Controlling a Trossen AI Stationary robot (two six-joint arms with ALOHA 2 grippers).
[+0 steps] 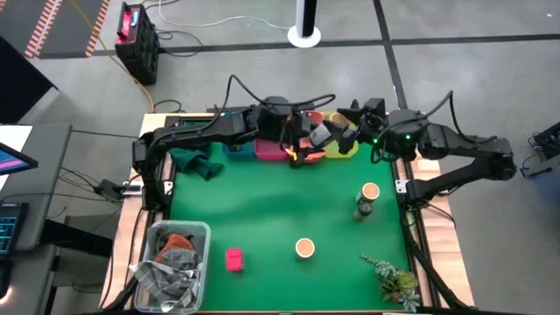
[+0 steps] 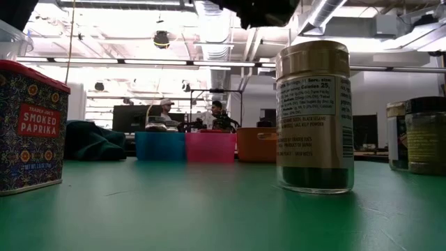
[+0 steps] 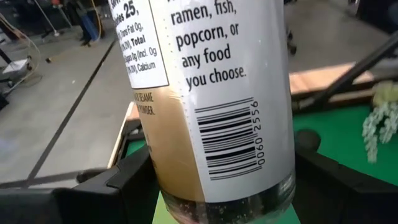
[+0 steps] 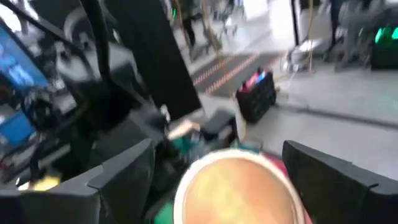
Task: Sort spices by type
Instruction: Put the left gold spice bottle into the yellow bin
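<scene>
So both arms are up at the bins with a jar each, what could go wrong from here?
Both grippers, left gripper and right gripper, sit close together over the orange bin and yellow bin, so the arms could bump.

The left gripper's jar looks tilted between the fingers; it might slip or land on its side.

The right gripper's tan-lidded jar could drop into the wrong bin, the bins being side by side.
</scene>
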